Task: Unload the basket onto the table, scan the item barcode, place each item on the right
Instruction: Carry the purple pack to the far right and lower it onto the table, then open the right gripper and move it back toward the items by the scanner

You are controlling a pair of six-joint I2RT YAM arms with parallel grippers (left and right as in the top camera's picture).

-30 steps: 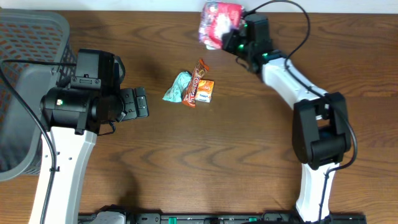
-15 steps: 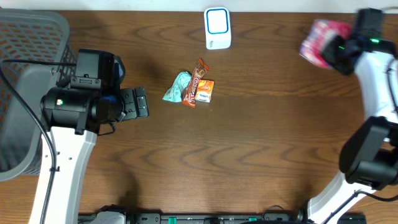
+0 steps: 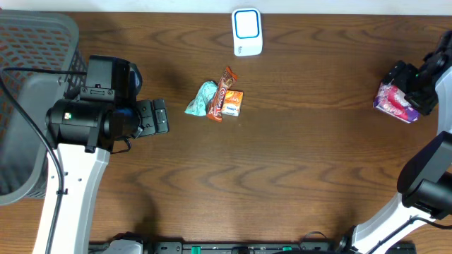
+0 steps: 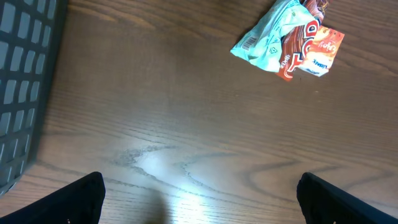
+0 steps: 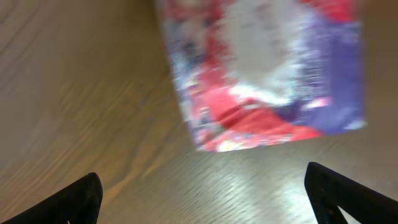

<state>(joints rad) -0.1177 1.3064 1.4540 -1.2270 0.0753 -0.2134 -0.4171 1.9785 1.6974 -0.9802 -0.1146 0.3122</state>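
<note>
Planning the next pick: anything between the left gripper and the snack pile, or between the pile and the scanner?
Nothing visible. Only bare table lies between the left gripper and the snack pile, and between that pile and the scanner.

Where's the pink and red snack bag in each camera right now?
Overhead: the snack bag lies at the far right edge.
Left wrist: not in view.
Right wrist: upper centre to right, blurred.
Shared landmark: the brown wooden table.
</note>
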